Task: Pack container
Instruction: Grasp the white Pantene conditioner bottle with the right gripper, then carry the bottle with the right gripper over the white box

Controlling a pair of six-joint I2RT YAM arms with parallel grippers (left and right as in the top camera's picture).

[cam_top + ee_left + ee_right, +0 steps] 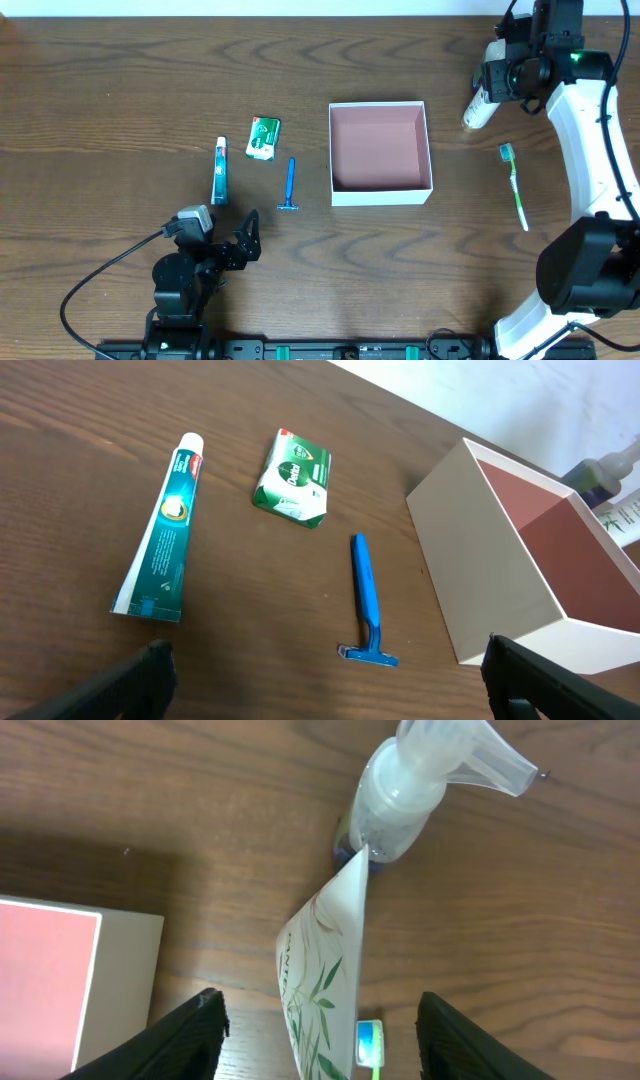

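Square white cardboard container (pixel 380 195), pink-brown inside, wood-grain table (pixel 100 80), left gripper (pixel 325 665) spread wide, empty, right gripper (pixel 320 1012) agape around white leaf-print tube

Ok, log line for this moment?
container empty | left gripper open, holding nothing | right gripper open around white tube | toothpaste, green packet, razor, toothbrush outside container

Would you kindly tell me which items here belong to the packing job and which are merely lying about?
For the job: container, toothpaste, green packet, razor, toothbrush, white tube, pump bottle.
Lying about: only the black cable.
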